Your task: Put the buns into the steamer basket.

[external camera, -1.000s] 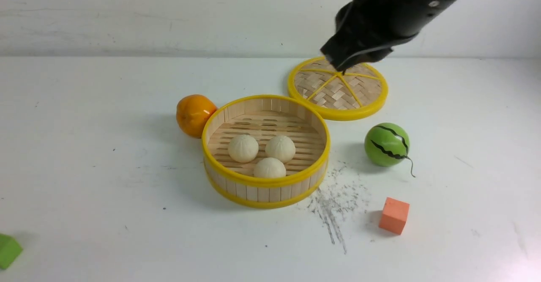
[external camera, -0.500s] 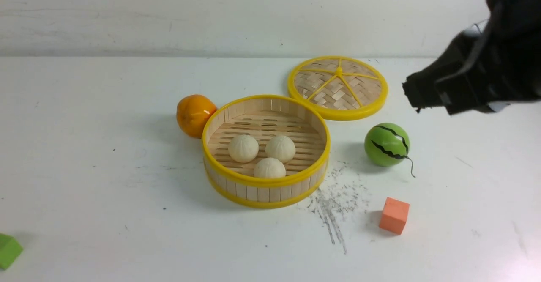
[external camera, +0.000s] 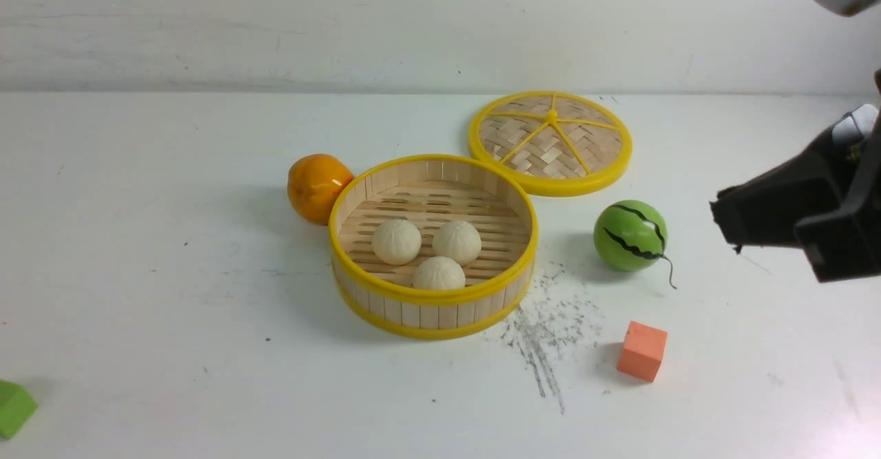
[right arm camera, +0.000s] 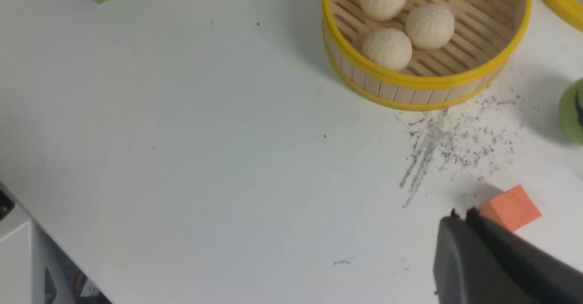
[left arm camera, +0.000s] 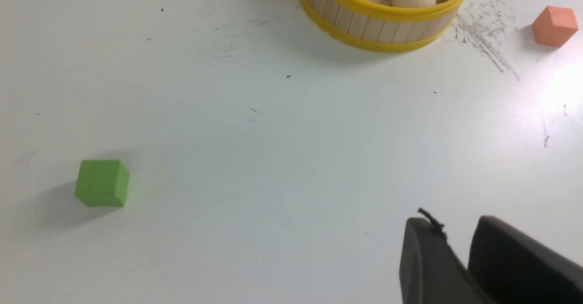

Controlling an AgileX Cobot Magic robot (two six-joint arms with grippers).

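Note:
The steamer basket [external camera: 433, 299] stands in the middle of the table. Three cream-white pleated buns lie on its slatted floor: one at the left [external camera: 396, 241], one at the right [external camera: 456, 241], one at the front [external camera: 438, 274]. They also show in the right wrist view [right arm camera: 388, 48]. My right gripper [external camera: 723, 221] is shut and empty, in the air at the right edge, far from the basket; in its wrist view [right arm camera: 461, 215] the jaws touch. My left gripper [left arm camera: 448, 224] shows only in its wrist view, over bare table on the near side of the basket [left arm camera: 378, 26], narrowly parted and empty.
An orange [external camera: 316, 187] touches the basket's left side. The flat woven lid [external camera: 550, 142] lies behind it at the right. A green striped melon ball [external camera: 630, 235] and an orange cube [external camera: 642, 350] sit to the right. A green cube [external camera: 12, 407] sits at the front left.
My right arm has swung from above the lid to the right and down, to the right edge of the view. The buns and basket have not moved.

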